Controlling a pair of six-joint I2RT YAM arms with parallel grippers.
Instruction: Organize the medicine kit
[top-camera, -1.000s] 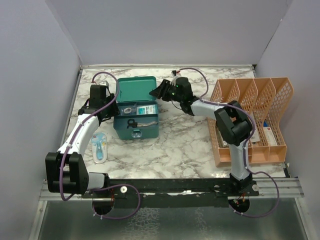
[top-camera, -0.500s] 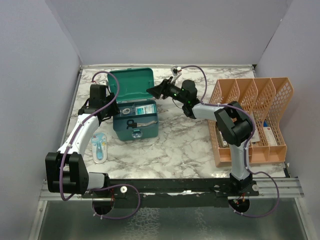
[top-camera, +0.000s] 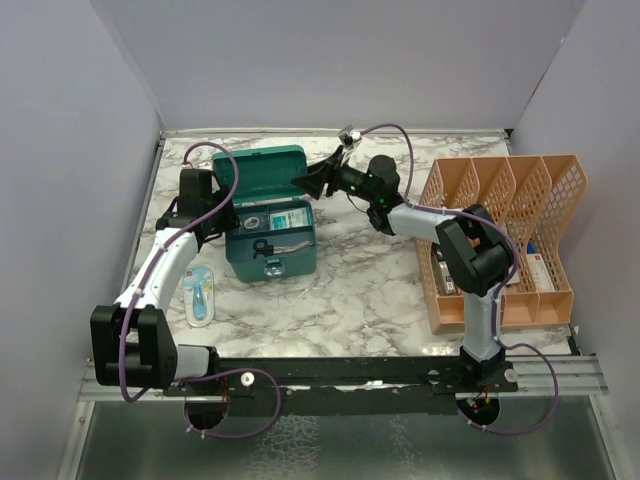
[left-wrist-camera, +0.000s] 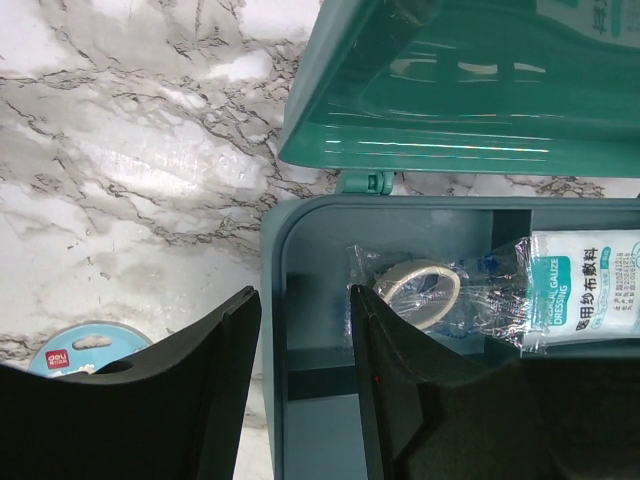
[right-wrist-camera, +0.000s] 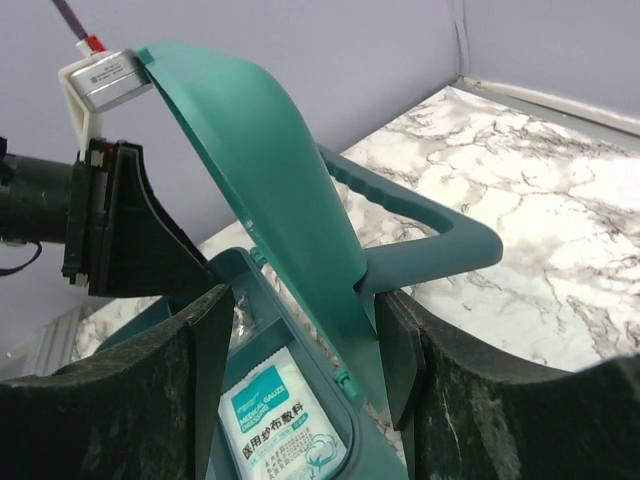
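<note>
On the marble table the medicine kit sits far left of centre, its lid further left than a second ago. The right gripper has spread its jaws and merely straddles the lid's edge, but the lid is being swung up to close the box. The left gripper, jaws apart, straddles the kit's left wall. Inside, the gauze packet is cut off and the tape roll is blurred by wrapping.
</note>
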